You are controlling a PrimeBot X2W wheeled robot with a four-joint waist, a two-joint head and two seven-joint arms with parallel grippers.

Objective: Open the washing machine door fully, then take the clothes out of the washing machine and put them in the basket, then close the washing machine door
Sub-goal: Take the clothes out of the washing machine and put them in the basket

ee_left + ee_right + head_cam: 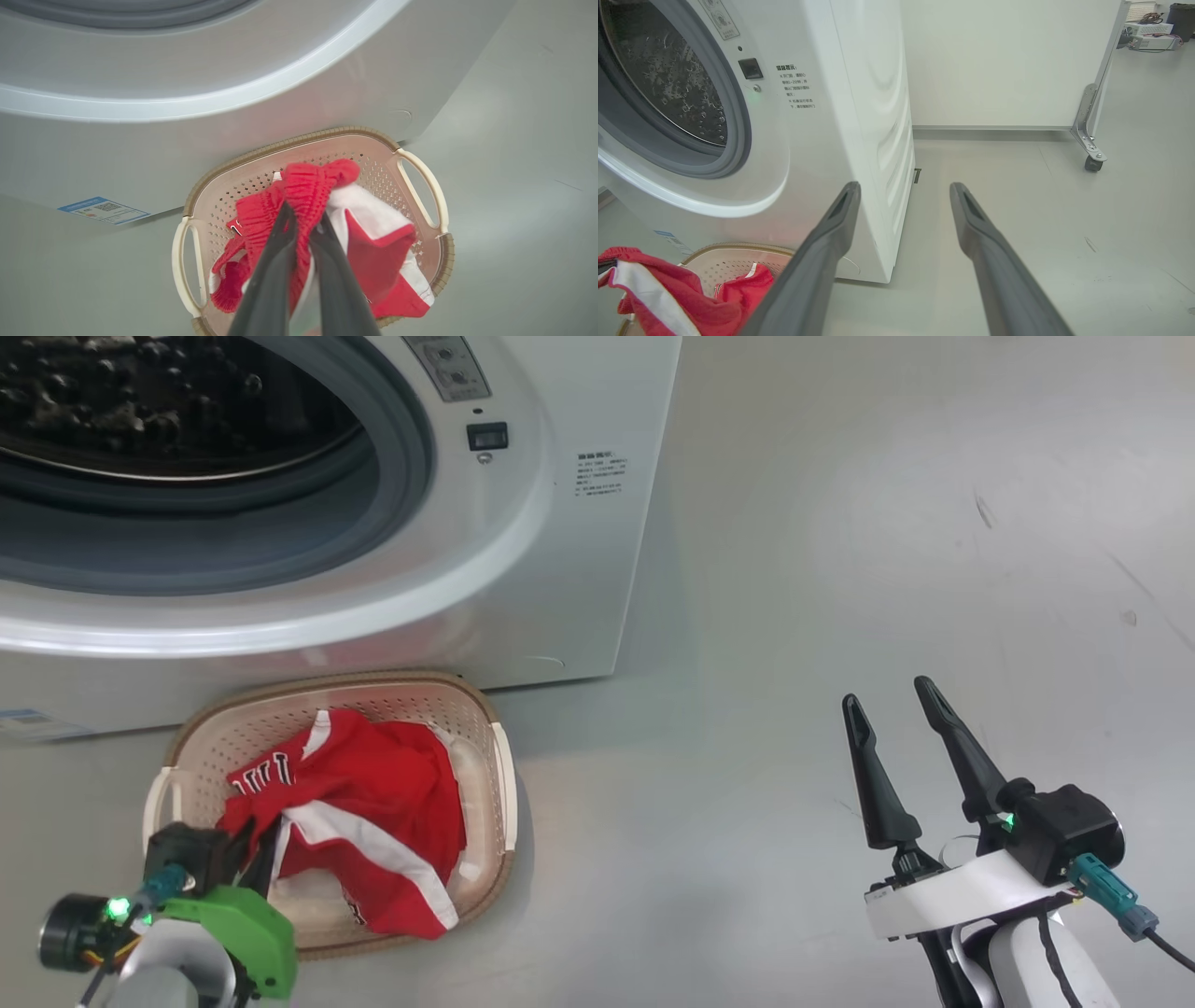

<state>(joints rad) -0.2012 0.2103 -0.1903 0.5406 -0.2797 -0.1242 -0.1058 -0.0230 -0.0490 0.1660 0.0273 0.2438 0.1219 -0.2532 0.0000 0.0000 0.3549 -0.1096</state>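
The white washing machine (579, 569) stands at the upper left with its steel drum (140, 401) exposed; its door is out of view. On the floor in front of it sits the cream basket (490, 775) with the red, white-trimmed clothes (373, 803) in it. My left gripper (264, 840) (304, 219) is shut on a bunched red garment (303, 186) over the basket. The clothes (668, 294) and the basket (738, 261) also show at the lower left of the right wrist view. My right gripper (896, 705) (903, 191) hangs open over bare floor to the right of the machine, with nothing between its fingers.
Grey floor (840, 569) spreads to the right of the machine. A white partition on a caster (1092, 163) stands at the back right, with some equipment behind. A blue label (103, 210) marks the machine's lower corner.
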